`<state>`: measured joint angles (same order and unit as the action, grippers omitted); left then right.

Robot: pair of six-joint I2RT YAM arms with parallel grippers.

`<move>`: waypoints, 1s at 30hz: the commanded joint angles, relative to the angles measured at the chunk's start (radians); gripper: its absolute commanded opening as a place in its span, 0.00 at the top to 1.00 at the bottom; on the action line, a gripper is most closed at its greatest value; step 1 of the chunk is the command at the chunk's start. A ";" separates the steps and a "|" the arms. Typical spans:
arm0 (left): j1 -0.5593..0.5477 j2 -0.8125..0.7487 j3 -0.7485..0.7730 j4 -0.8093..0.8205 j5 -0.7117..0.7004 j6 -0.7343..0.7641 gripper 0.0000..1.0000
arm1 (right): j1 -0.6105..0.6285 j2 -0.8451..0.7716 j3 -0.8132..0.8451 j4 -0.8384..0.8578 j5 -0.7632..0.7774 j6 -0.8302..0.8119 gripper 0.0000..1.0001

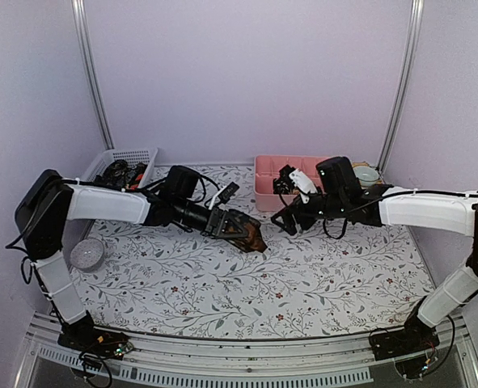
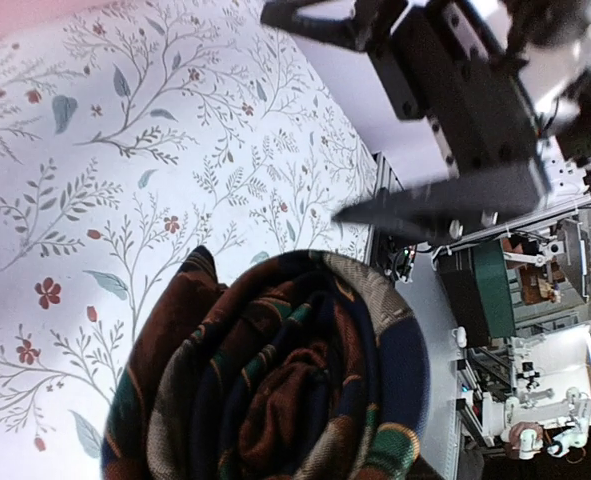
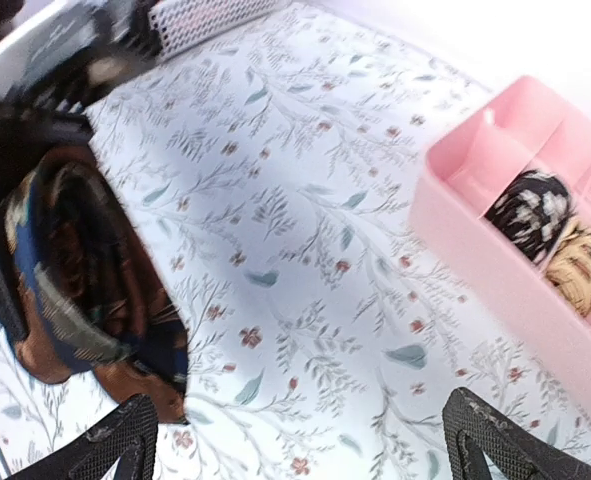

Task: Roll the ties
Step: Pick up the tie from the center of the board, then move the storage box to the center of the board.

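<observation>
Rolled tie (image 1: 251,237), dark brown with navy and green stripes, sits clamped in the left pincer (image 1: 245,231) near the middle of the flower-printed table (image 1: 222,291), seen from above. The coil is held clear of the cloth. The right pincer (image 1: 285,202) stands spread wide and empty just beside it, in front of a pink tray (image 1: 260,182) at the back. A white mesh basket (image 1: 133,153) at the rear left holds loose ties (image 1: 121,174), dark and orange-red.

Left wrist camera: the rolled tie (image 2: 275,390) fills the bottom of the view end-on, its layers spiralling inward above the floral table (image 2: 95,150). The left pincer's own fingers are hidden behind the fabric. Beyond the coil, the right pincer's black fingers (image 2: 425,205) gape apart.

Right wrist camera: the fingertips (image 3: 110,445) of the right pincer (image 3: 300,450) sit at the lower corners with only tablecloth between them. The rolled tie (image 3: 75,290) is at left, gripped by the dark left pincer, well apart from the pink tray (image 3: 455,215) at right. There a black-and-white coil (image 3: 530,205) and a tan coil (image 3: 580,262) occupy neighbouring compartments. The white mesh basket (image 3: 210,15) edges the top.
</observation>
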<state>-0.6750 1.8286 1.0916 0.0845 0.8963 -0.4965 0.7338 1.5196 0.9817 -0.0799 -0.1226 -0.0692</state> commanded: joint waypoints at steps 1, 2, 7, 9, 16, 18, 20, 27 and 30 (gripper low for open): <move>0.021 -0.123 -0.048 -0.118 -0.131 0.048 1.00 | -0.101 0.034 0.195 -0.199 0.121 0.069 0.00; 0.023 -0.152 -0.058 -0.128 -0.155 0.049 1.00 | -0.128 0.078 0.243 -0.243 0.150 0.106 0.00; 0.029 -0.291 -0.102 -0.175 -0.255 0.051 1.00 | -0.264 0.316 0.515 -0.410 0.223 0.202 0.06; 0.033 -0.346 -0.122 -0.190 -0.293 0.053 1.00 | -0.304 0.391 0.599 -0.437 0.221 0.226 0.10; 0.074 -0.527 -0.184 -0.244 -0.401 0.059 1.00 | -0.343 0.610 0.779 -0.518 0.222 0.211 0.13; 0.092 -0.568 -0.202 -0.250 -0.412 0.056 1.00 | -0.344 0.639 0.788 -0.529 0.173 0.206 0.13; 0.114 -0.601 -0.208 -0.267 -0.422 0.058 1.00 | -0.344 0.654 0.786 -0.539 0.122 0.206 0.13; 0.178 -0.663 -0.215 -0.297 -0.422 0.070 1.00 | -0.340 0.649 0.709 -0.547 -0.104 0.200 0.15; 0.198 -0.677 -0.218 -0.299 -0.418 0.073 1.00 | -0.332 0.646 0.667 -0.537 -0.180 0.178 0.16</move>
<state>-0.5087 1.1793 0.8848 -0.2024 0.4816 -0.4435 0.3882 2.1052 1.7054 -0.5892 -0.1535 0.1341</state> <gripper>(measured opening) 0.363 0.846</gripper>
